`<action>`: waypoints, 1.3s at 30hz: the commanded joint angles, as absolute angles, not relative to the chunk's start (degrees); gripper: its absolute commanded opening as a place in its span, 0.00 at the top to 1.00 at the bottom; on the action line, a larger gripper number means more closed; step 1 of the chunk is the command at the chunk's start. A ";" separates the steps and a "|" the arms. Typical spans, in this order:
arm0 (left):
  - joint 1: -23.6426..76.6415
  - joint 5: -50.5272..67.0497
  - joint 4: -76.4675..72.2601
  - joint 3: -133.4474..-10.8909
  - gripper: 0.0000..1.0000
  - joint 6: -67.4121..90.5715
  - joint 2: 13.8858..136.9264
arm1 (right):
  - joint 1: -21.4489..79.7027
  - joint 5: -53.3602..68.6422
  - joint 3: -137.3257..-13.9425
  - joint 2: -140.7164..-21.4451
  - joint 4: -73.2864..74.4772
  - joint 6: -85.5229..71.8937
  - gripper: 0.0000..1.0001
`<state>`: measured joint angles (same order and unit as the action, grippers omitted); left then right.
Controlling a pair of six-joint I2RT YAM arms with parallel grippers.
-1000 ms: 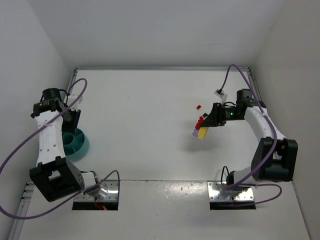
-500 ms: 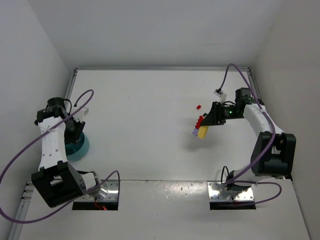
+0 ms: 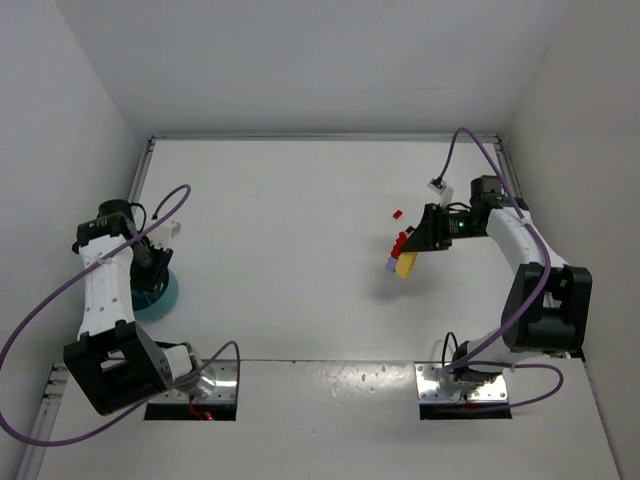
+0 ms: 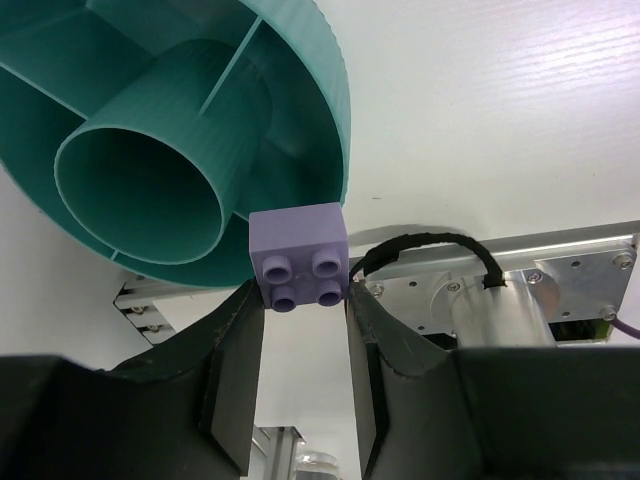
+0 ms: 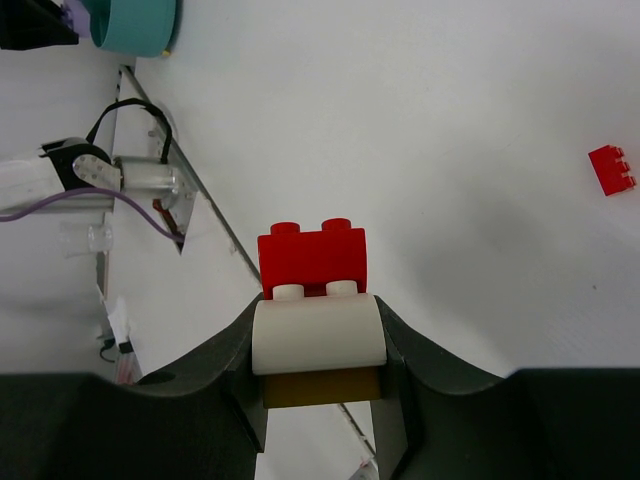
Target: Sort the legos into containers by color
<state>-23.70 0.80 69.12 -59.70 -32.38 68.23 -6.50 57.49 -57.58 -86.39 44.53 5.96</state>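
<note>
My left gripper [image 4: 300,295] is shut on a small purple lego brick [image 4: 298,250], studs facing the camera, right at the rim of the teal container [image 4: 318,110], which has a central tube and dividers. In the top view this gripper [image 3: 150,264] hangs over the teal container [image 3: 163,298] at the left. My right gripper [image 5: 318,312] is shut on a stack of legos: a red brick [image 5: 312,262] on a white rounded piece [image 5: 318,335] on a yellow one [image 5: 320,387]. The top view shows it [image 3: 408,250] raised at the right. One loose red lego [image 3: 396,213] lies on the table behind it.
White walls close in the table on three sides. Two metal base plates [image 3: 465,383] sit at the near edge. Purple cables loop from both arms. The right wrist view shows the loose red brick [image 5: 612,170] and the teal container [image 5: 135,25] far off.
The left arm has swung in over the teal bowl with the purple brick still gripped. The right gripper and its stack have stayed put.
</note>
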 commanded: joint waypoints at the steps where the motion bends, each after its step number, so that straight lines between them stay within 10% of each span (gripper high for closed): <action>1: -24.26 0.70 68.91 -61.52 0.67 -32.09 67.59 | -6.15 58.54 -60.12 -86.66 43.15 5.54 0.98; 18: -24.26 1.48 66.27 -66.08 0.48 -29.88 67.59 | -6.15 59.06 -60.12 -86.66 43.15 6.06 0.98; 27: -14.17 47.60 72.61 -78.40 0.47 -34.64 66.44 | -5.62 69.07 -62.31 -86.66 51.75 15.54 0.98; 39: 15.28 63.99 12.43 -62.85 0.44 17.11 74.97 | -4.48 83.40 -66.19 -88.15 66.54 30.06 0.99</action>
<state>10.61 59.55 35.09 -64.47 -0.32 76.23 -4.80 75.16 -64.34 -89.62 65.06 26.46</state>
